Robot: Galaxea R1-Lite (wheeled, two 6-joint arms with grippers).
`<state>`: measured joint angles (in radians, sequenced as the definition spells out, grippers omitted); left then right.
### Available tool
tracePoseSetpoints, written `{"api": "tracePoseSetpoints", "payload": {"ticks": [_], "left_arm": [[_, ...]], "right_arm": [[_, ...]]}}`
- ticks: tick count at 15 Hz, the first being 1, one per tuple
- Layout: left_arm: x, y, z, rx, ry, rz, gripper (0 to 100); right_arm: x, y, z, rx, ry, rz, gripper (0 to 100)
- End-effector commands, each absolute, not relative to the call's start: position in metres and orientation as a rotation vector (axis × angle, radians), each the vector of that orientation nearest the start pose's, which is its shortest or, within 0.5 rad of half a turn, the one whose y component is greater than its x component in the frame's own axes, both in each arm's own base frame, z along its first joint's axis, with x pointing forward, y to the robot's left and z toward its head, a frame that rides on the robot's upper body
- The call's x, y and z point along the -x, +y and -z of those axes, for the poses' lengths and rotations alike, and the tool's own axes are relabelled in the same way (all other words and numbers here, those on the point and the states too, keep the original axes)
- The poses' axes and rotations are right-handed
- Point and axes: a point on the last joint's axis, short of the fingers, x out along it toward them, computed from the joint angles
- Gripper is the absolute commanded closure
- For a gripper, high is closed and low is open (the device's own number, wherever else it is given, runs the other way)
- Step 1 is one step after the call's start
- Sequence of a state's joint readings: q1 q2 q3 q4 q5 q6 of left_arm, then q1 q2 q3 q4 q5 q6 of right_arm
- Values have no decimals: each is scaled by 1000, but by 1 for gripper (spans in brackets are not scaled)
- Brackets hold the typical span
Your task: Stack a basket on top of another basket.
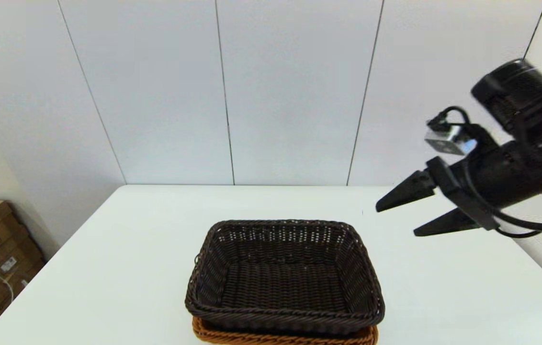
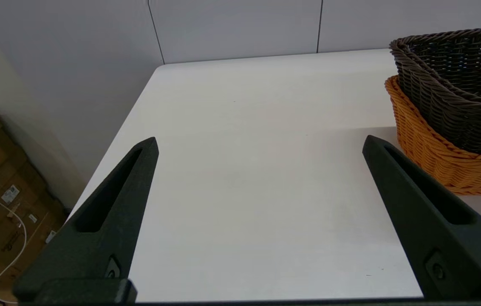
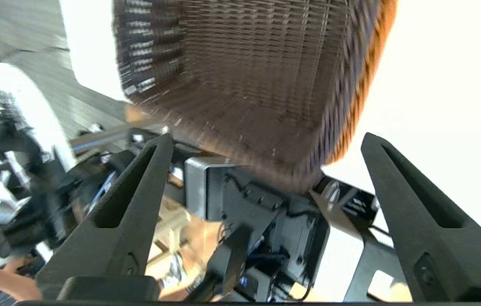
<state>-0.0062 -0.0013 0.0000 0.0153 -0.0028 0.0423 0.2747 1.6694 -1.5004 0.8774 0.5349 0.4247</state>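
Sitting snug: dark basket [image 1: 284,275] inside orange basket [image 1: 280,336].
Right end effector [image 1: 398,218], open and empty, hangs above; swinging low could bump them.

Head view faces down-forward; both wrist views share stacked dark basket [image 2: 457,85].

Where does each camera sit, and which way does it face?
Head view: high, facing down at the table; the right hand, open, shows.
Left wrist view: behind the open left hand, facing along the table.
Right wrist view: facing back toward the robot's base.
All share the dark basket nested in the orange basket.
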Motion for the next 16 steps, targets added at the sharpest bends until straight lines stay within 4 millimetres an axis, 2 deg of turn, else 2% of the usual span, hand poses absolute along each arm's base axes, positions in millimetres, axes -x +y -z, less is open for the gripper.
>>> {"api": "tracePoseSetpoints", "payload": {"ticks": [1, 5, 9, 11, 16], "left_arm": [[23, 0, -73, -41, 18, 10, 0], [23, 0, -73, -43, 18, 10, 0], [22, 0, -73, -38, 18, 13, 0], [22, 0, -73, -38, 18, 13, 0], [23, 0, -73, -40, 17, 13, 0]], "right_arm": [[-151, 24, -305, -542, 964, -477, 0], [-64, 15, -301, -507, 813, -456, 0], [4, 10, -275, -456, 677, -382, 0], [29, 6, -258, -421, 609, -297, 0], [56, 1, -229, -360, 502, -135, 0]]}}
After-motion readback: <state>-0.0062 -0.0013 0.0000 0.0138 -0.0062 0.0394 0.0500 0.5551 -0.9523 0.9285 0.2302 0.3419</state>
